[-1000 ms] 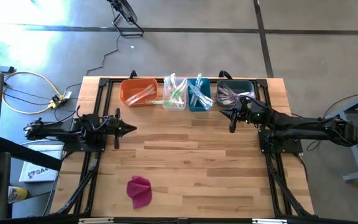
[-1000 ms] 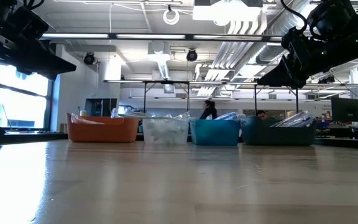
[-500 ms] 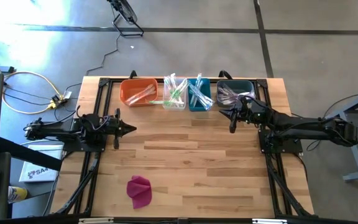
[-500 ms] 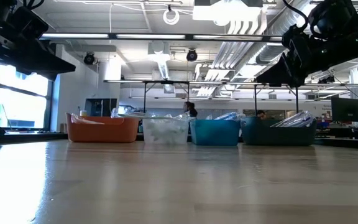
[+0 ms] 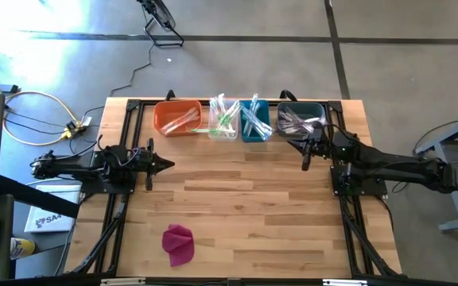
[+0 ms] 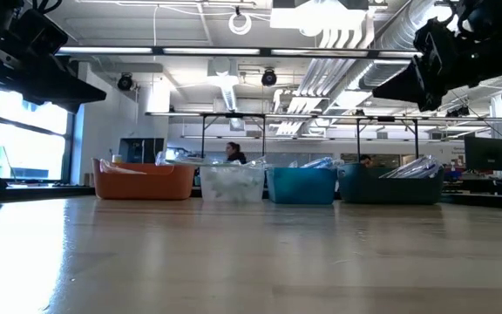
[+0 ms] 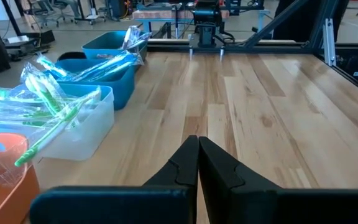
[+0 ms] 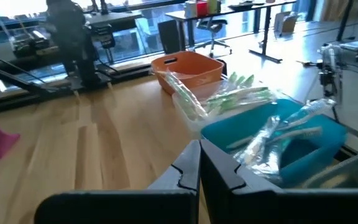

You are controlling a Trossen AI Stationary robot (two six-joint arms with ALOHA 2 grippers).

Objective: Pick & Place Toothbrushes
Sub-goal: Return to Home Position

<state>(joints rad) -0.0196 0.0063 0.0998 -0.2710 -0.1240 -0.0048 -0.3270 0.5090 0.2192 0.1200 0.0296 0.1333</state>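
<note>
The toothbrushes lie in clear wrappers inside four bins along the table's far edge: an orange bin, a clear bin, a blue bin and a dark teal bin. Some ends stick out over the rims. The left wrist view shows green-handled toothbrushes in the clear bin. My left gripper hovers shut over the table's left side, holding nothing. My right gripper hovers shut just in front of the dark teal bin, also holding nothing, its fingers pointing toward the blue bin.
A magenta cloth lump lies near the table's front left. Black frame rails run along both table sides under the arms. The middle of the wooden table is bare. A person stands in the room beyond.
My right gripper has drawn back toward the table's right edge and risen a little, staying shut with nothing in it. The person in the room behind has walked toward the left.
</note>
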